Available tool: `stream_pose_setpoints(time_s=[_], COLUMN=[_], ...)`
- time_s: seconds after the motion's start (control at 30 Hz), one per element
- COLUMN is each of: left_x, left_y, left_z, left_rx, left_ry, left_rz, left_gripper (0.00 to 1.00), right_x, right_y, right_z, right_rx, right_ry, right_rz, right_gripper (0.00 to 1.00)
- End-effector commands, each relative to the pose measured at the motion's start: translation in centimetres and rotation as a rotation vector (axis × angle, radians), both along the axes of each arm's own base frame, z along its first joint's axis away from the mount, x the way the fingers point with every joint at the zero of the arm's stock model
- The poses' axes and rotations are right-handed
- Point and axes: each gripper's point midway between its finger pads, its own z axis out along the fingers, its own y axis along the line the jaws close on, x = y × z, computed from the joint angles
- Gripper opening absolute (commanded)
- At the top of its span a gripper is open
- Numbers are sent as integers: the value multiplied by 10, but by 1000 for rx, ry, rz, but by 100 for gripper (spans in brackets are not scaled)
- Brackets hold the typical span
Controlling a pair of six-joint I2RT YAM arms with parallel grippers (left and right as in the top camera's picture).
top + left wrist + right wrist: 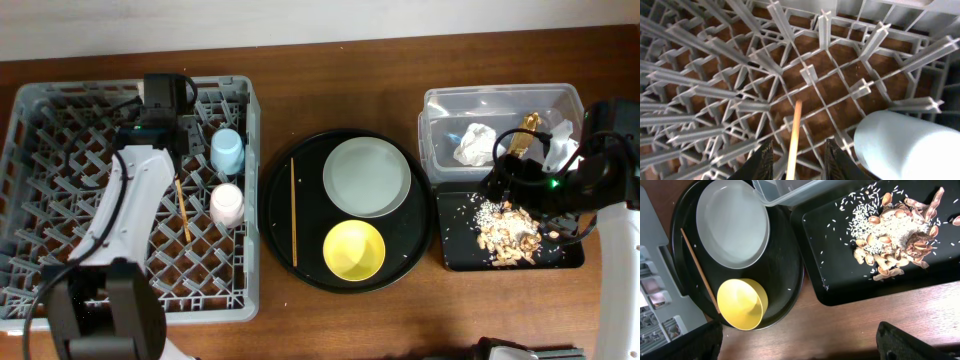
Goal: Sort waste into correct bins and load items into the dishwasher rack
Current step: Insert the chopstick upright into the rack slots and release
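Left gripper (799, 152) is held partly spread astride the first chopstick (796, 120) inside the dishwasher rack (715, 75); the second chopstick (293, 215) is laid right of it, parallel to its wall.

We find no readable text, label, brand or number on anything; the gold-brown wrapper (528, 128) in the clear tub (500, 92) (the likeliest place for print) is too small to make out.

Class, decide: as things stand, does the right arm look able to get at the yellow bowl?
Probably yes. The right gripper is open and empty, and the yellow bowl sits uncovered on the round tray nearby.
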Motion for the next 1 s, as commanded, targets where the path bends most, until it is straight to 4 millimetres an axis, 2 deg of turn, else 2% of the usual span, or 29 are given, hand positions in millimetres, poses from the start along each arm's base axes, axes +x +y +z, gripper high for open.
stream_pose_setpoints(time_s=[0.0, 0.1, 0.17, 0.33, 0.43, 0.5, 0.6, 0.67, 0.73, 0.77, 0.8, 0.87, 0.97], left_x=[3, 2, 2, 2, 2, 4, 7, 11, 14, 16, 17, 18, 16], left_y=[6, 10, 10, 17, 17, 17, 17, 17, 17, 17, 17, 17, 13], left_z=[-38, -52, -54, -51, -50, -45, -30, -8, 19, 39, 48, 58, 55], left_rx=[43, 48, 54, 90, 91, 90, 91, 99, 113, 125, 133, 149, 155], left_ry=[96, 131, 139, 138, 134, 123, 91, 52, 1, -40, -57, -71, -45], left_rz=[-54, -45, -56, -43, -43, -43, -41, -54, -74, -87, -98, -118, -170], left_gripper=[33, 33, 32, 8, 1, 1, 1, 0, 1, 0, 0, 1, 0], right_x=[0, 0, 0, 0, 0, 0, 0, 0, 0, 0, 0, 0, 0], right_y=[-3, -3, -3, -3, -3, -3, -3, -3, -3, -3, -3, -3, -3], right_z=[-1, -1, -1, -1, -1, -1, -1, -1, -1, -1, -1, -1, -1], right_rx=[-10, -10, -10, -10, -10, -10, -10, -10, -10, -10, -10, -10, -10], right_ry=[3, 3, 3, 3, 3, 3, 3, 3, 3, 3, 3, 3, 3], right_rz=[-5, -5, -5, -5, -5, -5, -5, -5, -5, -5, -5, -5, -5], right_gripper=[99, 99, 99, 99, 99, 99, 99, 99, 99, 99, 99, 99, 99])
